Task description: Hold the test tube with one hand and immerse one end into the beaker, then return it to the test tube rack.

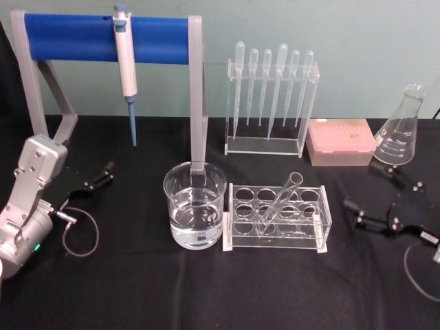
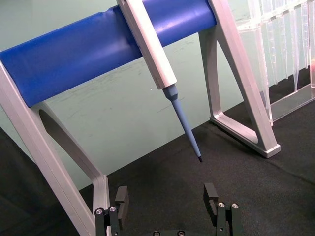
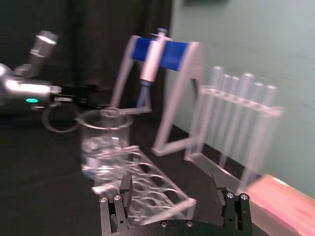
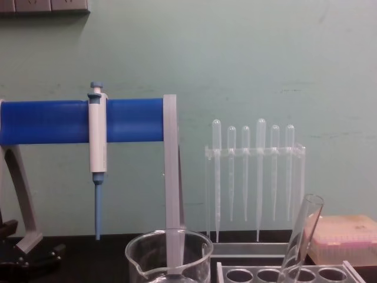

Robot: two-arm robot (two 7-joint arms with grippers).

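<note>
Tube (image 1: 280,201) leans in rack (image 1: 311,236), mid-desk, just right of beaker (image 1: 194,206); tilt leaves rim clear for your grasp. Right gripper (image 1: 361,187) released, jaws wide, near right edge, facing rack: probably your working hand. Left gripper (image 2: 166,196) also released, parked near left edge.

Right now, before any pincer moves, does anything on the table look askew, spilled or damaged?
Only the test tube: it leans in the test tube rack, rim tilted to the right, rather than standing upright. No spill is visible by the beaker; nothing looks broken.
</note>
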